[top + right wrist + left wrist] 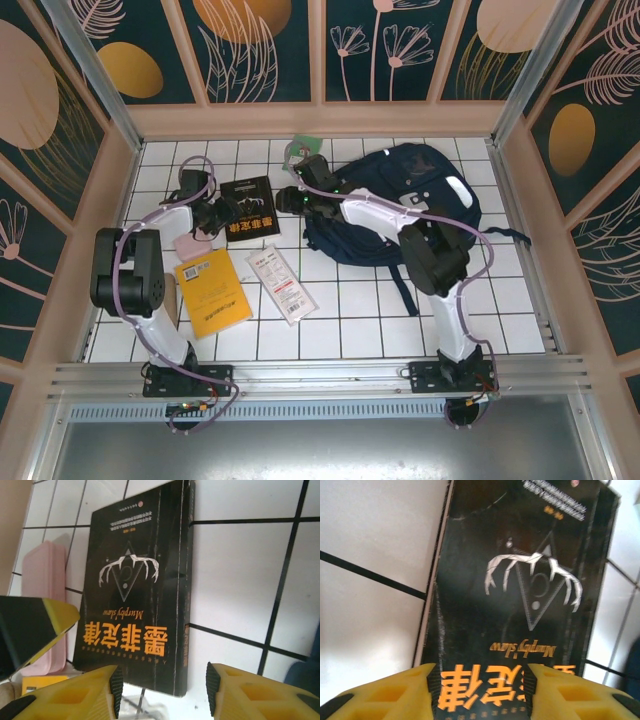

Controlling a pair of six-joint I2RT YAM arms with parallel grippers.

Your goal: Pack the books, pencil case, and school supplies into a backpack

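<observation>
- Black book [248, 207] lies flat near the tabletop's [500, 300] far edge, long axis running far-to-near, with the backpack [400, 200] to its right.
- Left pincer [480, 680], the nearer one, is parted over the cover; right pincer [162, 680] is parted and empty beside the right edge.

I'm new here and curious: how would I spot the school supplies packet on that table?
Start at the big navy backpack on the tiled table. To its left, towards the near edge, the school supplies packet lies between it and the yellow book. It alone is white, long and narrow, with red and black print.
</observation>
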